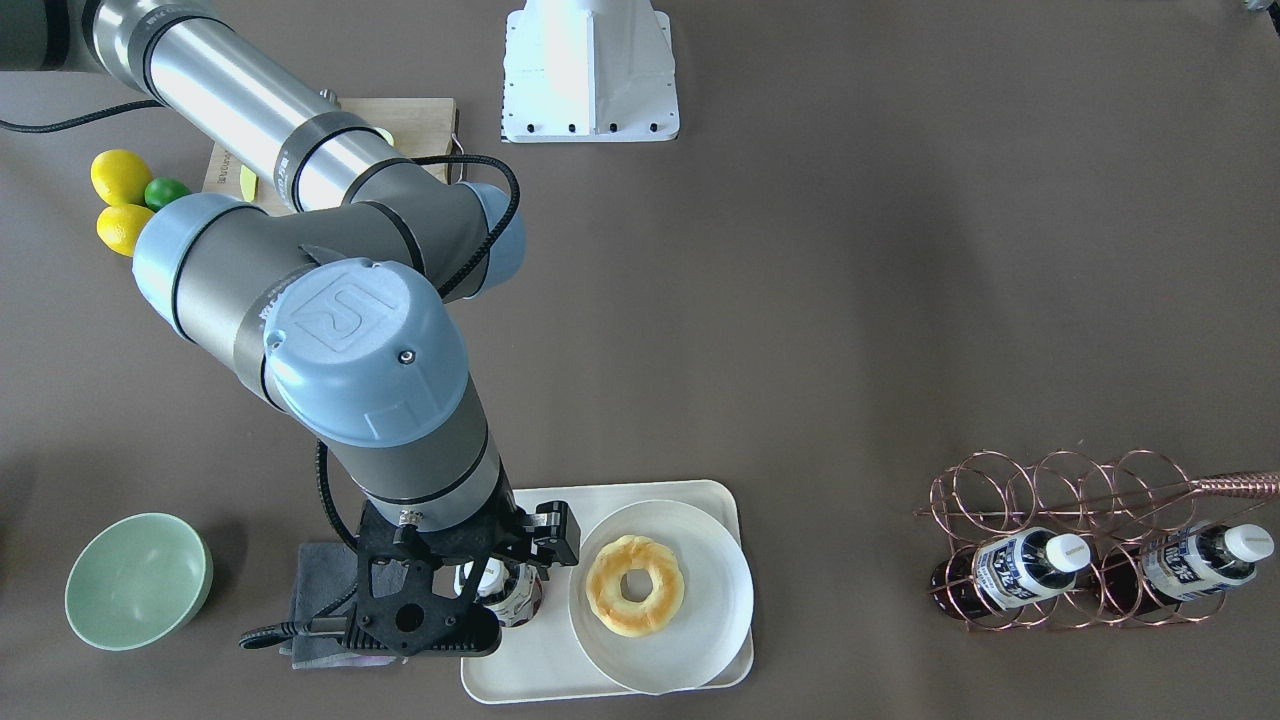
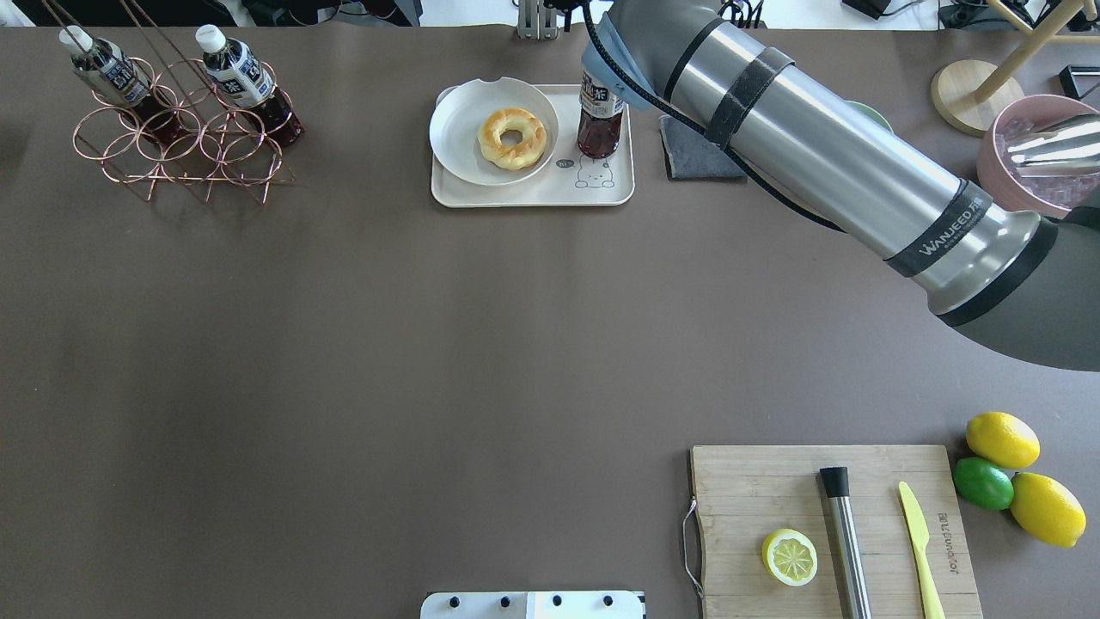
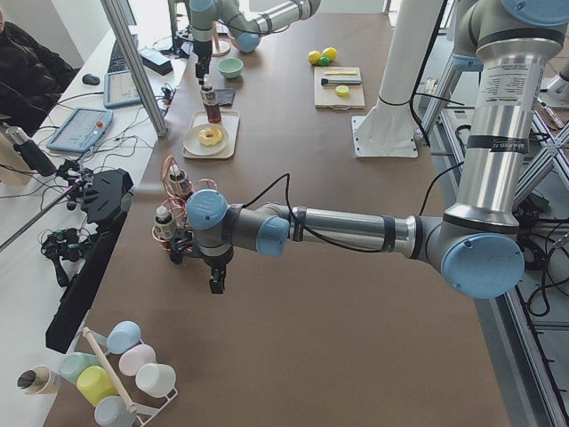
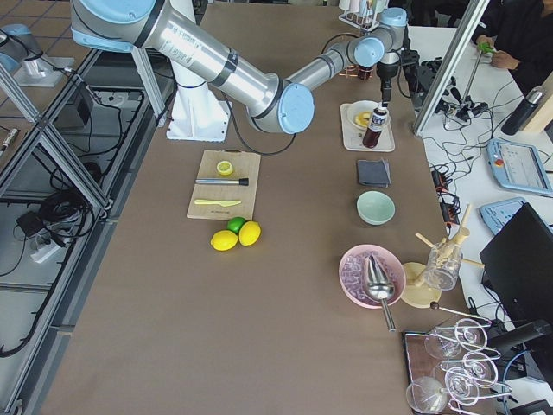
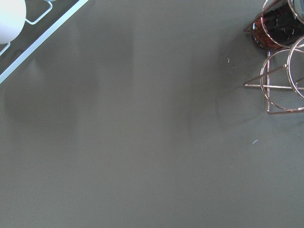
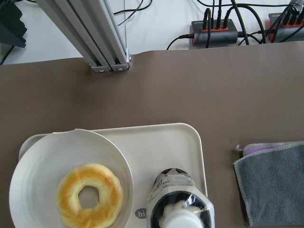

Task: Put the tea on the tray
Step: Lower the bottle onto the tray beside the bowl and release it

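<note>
The tea bottle (image 1: 515,600) stands upright on the cream tray (image 1: 520,680), at the end next to the grey cloth. In the overhead view the tea bottle (image 2: 599,120) is by the bear drawing on the tray (image 2: 533,193). My right gripper (image 1: 497,572) hangs directly over the bottle's white cap. Its fingers look spread and clear of the bottle (image 6: 178,209), which shows from above in the right wrist view. My left gripper (image 3: 216,285) hangs over bare table near the wire rack. It shows only in the left side view, so I cannot tell its state.
A white plate (image 1: 700,640) with a doughnut (image 1: 634,585) fills the tray's other half. A copper wire rack (image 2: 185,146) holds two more bottles. A grey cloth (image 2: 696,159) and a green bowl (image 1: 137,580) lie beside the tray. A cutting board (image 2: 773,490) and lemons (image 2: 1001,438) sit near the robot.
</note>
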`<state>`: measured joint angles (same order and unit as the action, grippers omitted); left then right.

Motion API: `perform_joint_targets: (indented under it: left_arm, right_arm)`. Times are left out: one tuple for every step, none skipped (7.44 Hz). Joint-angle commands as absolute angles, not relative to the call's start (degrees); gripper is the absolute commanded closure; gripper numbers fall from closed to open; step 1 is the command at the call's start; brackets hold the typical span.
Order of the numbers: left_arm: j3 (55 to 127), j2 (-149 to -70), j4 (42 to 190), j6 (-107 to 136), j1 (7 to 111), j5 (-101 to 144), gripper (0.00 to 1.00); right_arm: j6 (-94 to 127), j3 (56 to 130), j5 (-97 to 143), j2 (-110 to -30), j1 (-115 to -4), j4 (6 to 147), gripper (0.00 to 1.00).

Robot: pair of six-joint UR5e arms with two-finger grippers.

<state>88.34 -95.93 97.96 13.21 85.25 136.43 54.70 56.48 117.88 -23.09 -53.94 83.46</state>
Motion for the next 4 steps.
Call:
perform_joint_targets:
  left_arm:
    - [88.3, -95.7, 98.1, 12.9, 85.3, 136.1, 0.03]
    - [88.1, -95.7, 98.1, 13.1, 85.5, 136.1, 0.03]
    - [88.1, -95.3, 98.2, 13.0, 85.7, 136.1, 0.03]
    - [88.2, -95.1, 98.1, 13.2, 85.8, 136.1, 0.03]
  right_arm:
    - [53.7, 76.8, 122.4, -30.9, -55.4, 97.7, 0.00]
    - [52.8, 84.0, 122.3, -33.9, -55.4, 105.0, 0.00]
    - [52.4, 90.5, 121.6, -37.1, -56.0, 111.6, 0.00]
    - [51.2, 97.7, 119.2, -41.2, -56.2, 118.4, 0.00]
